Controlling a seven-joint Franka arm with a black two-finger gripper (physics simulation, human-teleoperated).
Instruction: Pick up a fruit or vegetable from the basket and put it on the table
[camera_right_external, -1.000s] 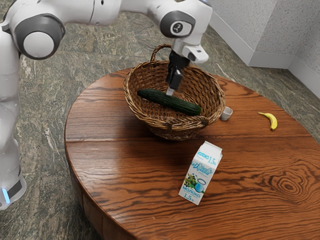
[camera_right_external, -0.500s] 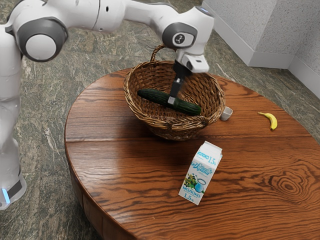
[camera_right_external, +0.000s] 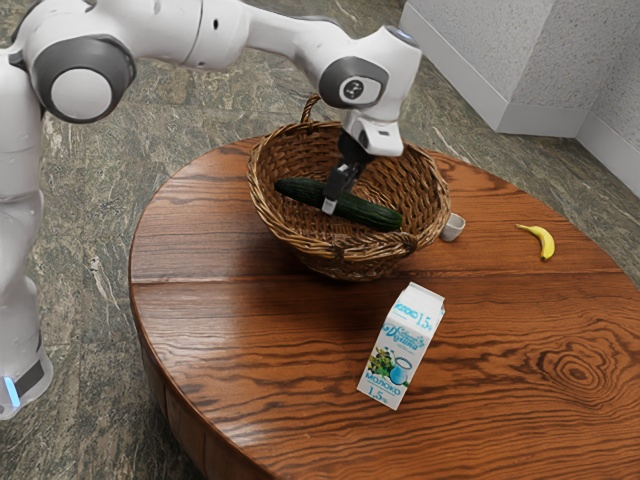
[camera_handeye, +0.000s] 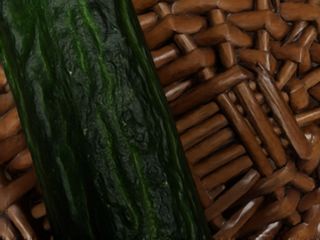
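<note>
Inside the wicker basket (camera_right_external: 350, 262), my gripper (camera_right_external: 329, 206) is tilted down over the middle of the dark green cucumber (camera_right_external: 372, 214), its tip overlapping the side nearer the camera. The cucumber lies aslant in the basket, one end near the rim. In the wrist view the cucumber (camera_handeye: 100, 120) is large and close under my hand, with the woven basket (camera_handeye: 220, 135) around it. Whether the gripper is open or shut around the cucumber cannot be made out.
A milk carton (camera_right_external: 403, 346) stands on the round wooden table (camera_right_external: 240, 350) in front of the basket. Beside the basket, toward the exterior view's right, are a small white cup (camera_right_external: 453, 228) and, farther off, a banana (camera_right_external: 539, 241). The basket handle (camera_right_external: 312, 106) rises at the back.
My hand has come lower and nearer the camera, shifting lately toward the exterior view's left along the cucumber. The cucumber and basket have not visibly moved.
</note>
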